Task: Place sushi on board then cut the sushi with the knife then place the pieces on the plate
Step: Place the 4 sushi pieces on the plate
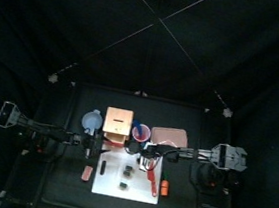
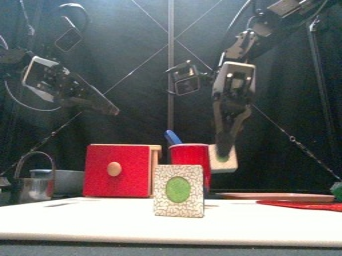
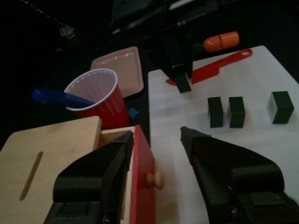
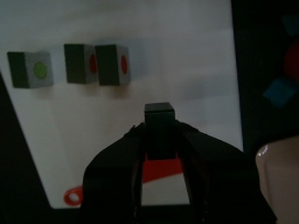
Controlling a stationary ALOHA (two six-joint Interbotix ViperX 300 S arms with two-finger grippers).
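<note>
Over the white board [image 1: 103, 189], the right end effector [image 4: 159, 112] clamps one sushi piece [image 4: 162, 168]; the pink tray [image 3: 121, 59] lies just behind it, toward the back curtain.

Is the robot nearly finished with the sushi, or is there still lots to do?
Done: the sushi is on the white board, and one piece stands apart from the other two, so cutting looks started. In hand: the right gripper is clamping a sushi piece. Left: the pink tray holds no pieces yet. The left gripper hovers open over the wooden box.
</note>
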